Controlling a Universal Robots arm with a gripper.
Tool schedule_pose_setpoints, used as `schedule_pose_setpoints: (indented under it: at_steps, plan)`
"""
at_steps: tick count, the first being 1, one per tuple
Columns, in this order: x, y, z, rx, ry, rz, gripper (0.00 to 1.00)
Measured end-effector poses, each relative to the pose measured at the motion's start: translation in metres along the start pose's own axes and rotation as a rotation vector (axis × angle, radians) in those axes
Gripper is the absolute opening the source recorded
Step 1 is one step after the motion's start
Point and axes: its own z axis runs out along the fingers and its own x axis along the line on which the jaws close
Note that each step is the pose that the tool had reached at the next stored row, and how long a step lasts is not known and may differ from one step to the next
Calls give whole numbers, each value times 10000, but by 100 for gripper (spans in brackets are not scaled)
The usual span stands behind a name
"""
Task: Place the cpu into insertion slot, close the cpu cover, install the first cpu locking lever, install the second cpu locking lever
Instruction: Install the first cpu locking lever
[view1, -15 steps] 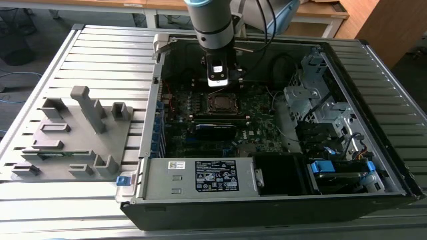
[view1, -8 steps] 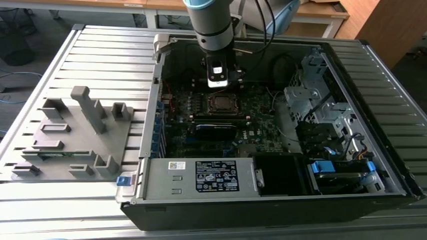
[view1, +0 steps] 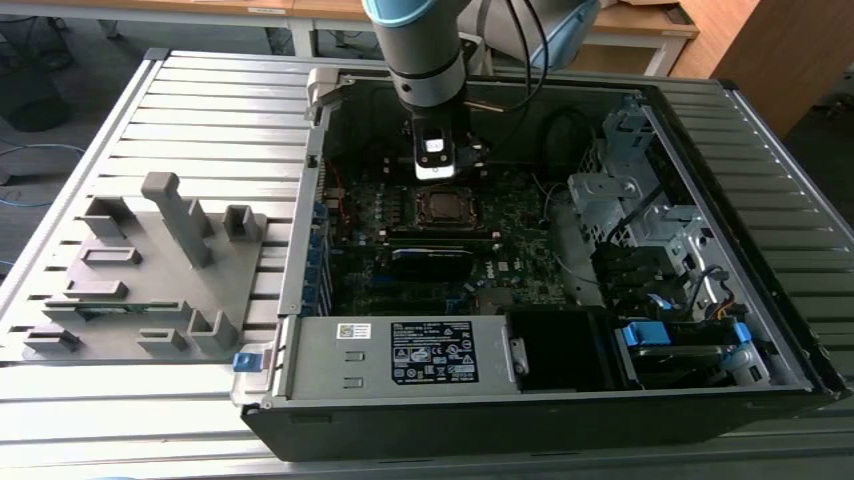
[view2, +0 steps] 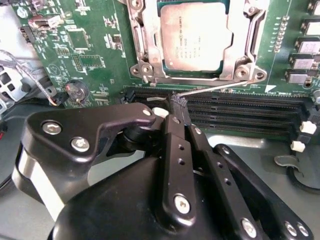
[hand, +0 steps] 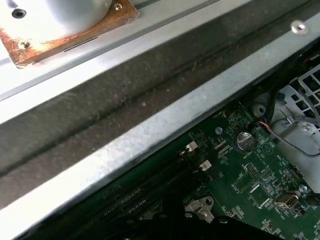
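In the second wrist view the cpu lies flat in the insertion slot, its dull silver top showing through the cut-out of the cpu cover, which lies down around it. A thin wire locking lever runs along the socket's near side. My gripper is shut, with its fingertips against the free end of that lever. Whether the lever is pinched between the tips or only touched, I cannot tell. In the exterior view the gripper hangs inside the open computer case just behind the insertion slot.
Black memory slots run right beside the fingertips. A grey parts fixture stands on the slatted table at the exterior view's left. The power supply and drive cage crowd the case. The case wall and a coin battery show in the first wrist view.
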Motion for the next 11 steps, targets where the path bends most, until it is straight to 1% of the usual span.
schedule_pose_setpoints:
  at_steps: [1, 2, 3, 5, 7, 9, 11]
  plan:
    - [1, 0, 5, -1, -1, 0, 11]
    - [4, -1, 13, 16, -14, -5, 11]
    - [5, -3, 19, 49, -34, -16, 11]
    - [8, -8, 39, 143, -95, -49, 11]
    - [11, -12, 56, 260, -170, -90, 11]
    - [12, -15, 65, 410, -269, -143, 11]
    - [14, -20, 77, 543, -355, -190, 11]
